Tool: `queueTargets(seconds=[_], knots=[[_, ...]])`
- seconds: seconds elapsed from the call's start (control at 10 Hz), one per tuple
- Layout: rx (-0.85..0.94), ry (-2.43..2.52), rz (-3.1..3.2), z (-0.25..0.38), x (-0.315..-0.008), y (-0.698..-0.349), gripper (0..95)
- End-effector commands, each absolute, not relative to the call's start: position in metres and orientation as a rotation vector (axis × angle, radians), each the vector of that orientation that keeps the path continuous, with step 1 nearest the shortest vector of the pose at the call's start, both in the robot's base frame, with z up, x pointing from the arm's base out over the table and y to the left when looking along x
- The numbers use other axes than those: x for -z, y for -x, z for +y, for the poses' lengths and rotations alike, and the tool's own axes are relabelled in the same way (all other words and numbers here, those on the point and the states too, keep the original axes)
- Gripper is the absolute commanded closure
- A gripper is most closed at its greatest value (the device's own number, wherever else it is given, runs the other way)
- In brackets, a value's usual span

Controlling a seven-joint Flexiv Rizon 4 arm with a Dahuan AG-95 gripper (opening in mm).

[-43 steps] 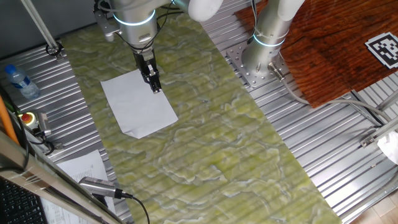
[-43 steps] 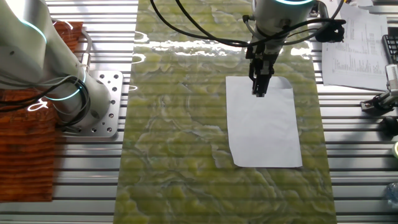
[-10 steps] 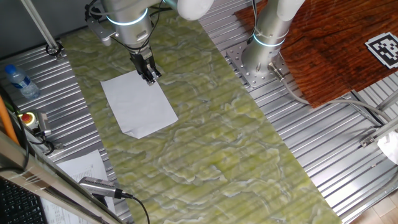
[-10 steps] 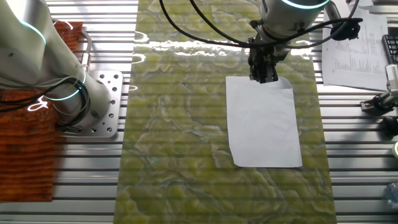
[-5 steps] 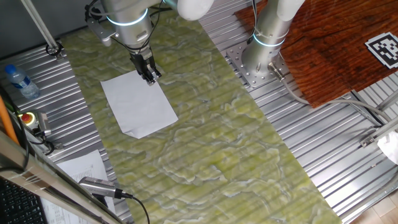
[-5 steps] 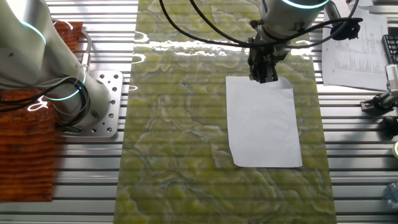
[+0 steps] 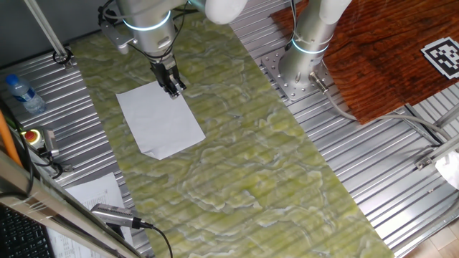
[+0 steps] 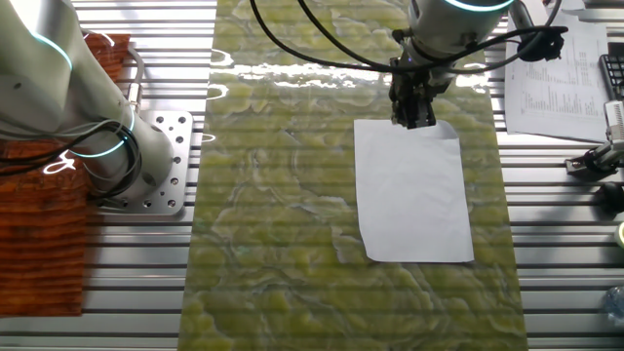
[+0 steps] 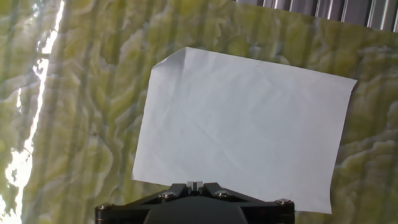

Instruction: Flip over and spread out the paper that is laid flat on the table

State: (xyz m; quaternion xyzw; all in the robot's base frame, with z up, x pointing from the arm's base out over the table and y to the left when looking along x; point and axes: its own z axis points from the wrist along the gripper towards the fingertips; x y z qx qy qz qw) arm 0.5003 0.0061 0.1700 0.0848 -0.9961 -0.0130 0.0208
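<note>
Plain white rectangular paper sheet [image 7: 160, 118] [image 8: 412, 190] [image 9: 245, 124]: lies flat on the green-yellow marbled table mat [image 7: 244, 165] [image 8: 283, 214], near one long edge of the mat and toward one end of it; one corner folded. Black two-finger gripper [image 7: 172, 88] [image 8: 413, 119]: points down at the middle of one short edge of the sheet; fingers close together, not pinching the sheet. Printed white sheet [image 8: 556, 78]: on ribbed silver metal panel [image 8: 561, 195] beside the mat.

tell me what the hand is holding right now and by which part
Nothing. The hand is well above the middle of one short edge of the plain white paper sheet, which lies flat on the green-yellow marbled table mat.
</note>
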Motion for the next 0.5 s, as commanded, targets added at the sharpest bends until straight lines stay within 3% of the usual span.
queueTargets(seconds=[0.1,0.5], knots=[[0.04,-0.341,-3.08,0.0082,-0.1689,-0.5,95.0],[0.02,-0.301,-3.082,0.0085,-0.1686,-0.5001,95.0]])
